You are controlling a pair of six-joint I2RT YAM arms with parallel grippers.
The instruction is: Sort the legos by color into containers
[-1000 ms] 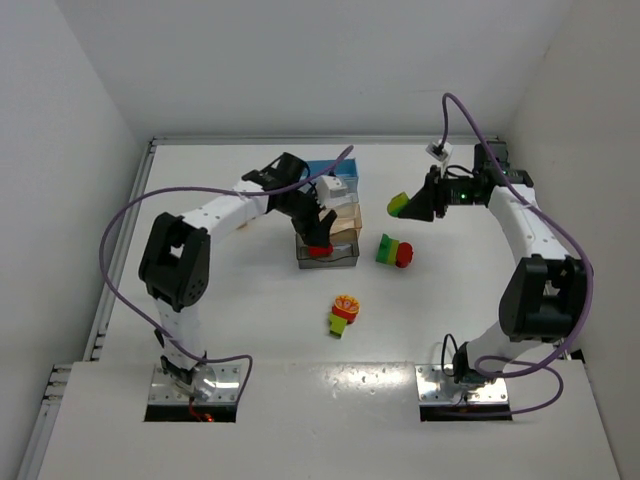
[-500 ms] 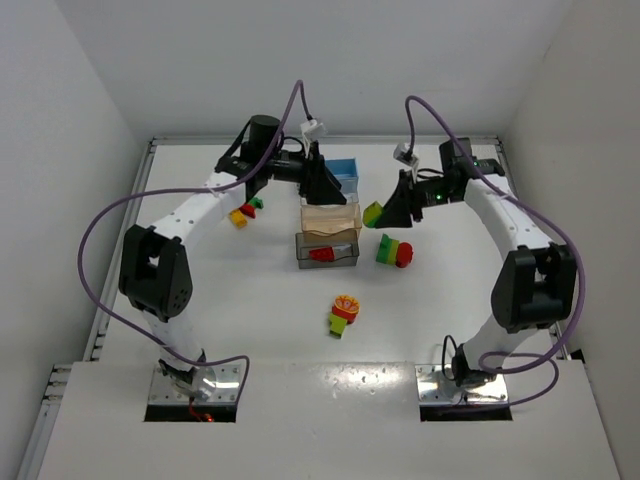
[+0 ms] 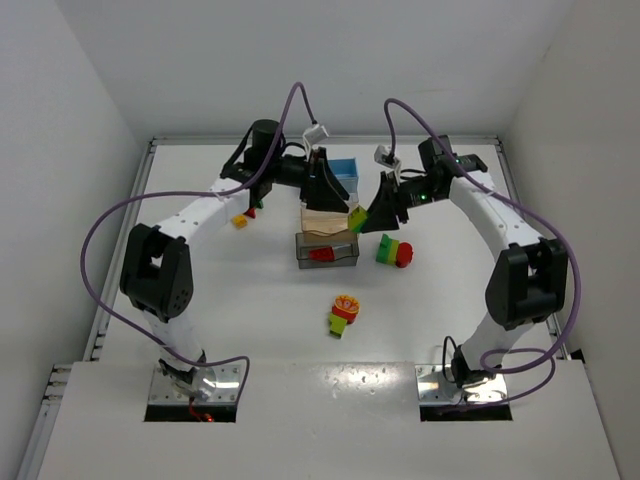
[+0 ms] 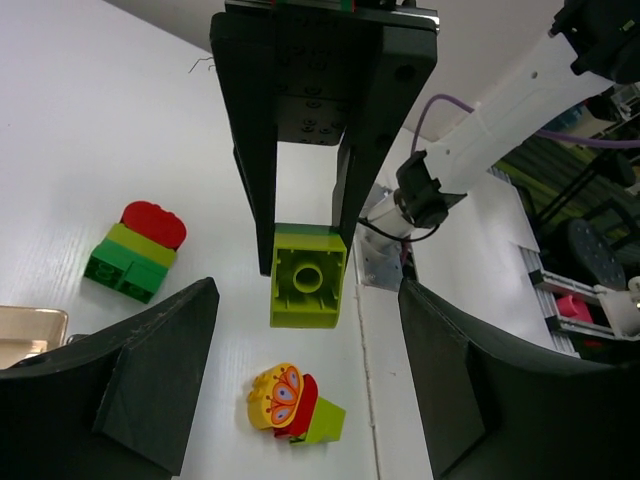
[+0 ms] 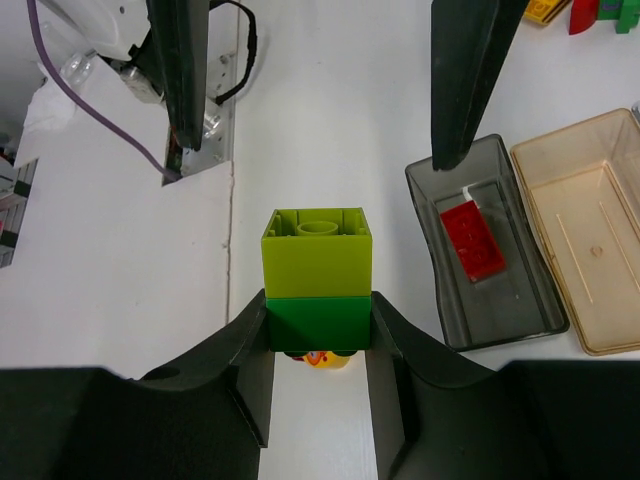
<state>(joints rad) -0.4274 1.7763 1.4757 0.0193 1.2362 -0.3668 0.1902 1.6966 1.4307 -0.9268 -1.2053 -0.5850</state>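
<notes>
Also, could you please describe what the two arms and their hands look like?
The left arm and right arm are white links with black joints, each trailed by a looping purple cable. The left hand and right hand are black, with broad wedge-shaped fingers.

Three bins (image 3: 335, 222) stand in a row before me. A brick (image 3: 320, 254) lies in the nearest; a clump (image 3: 393, 251) right of it.
</notes>
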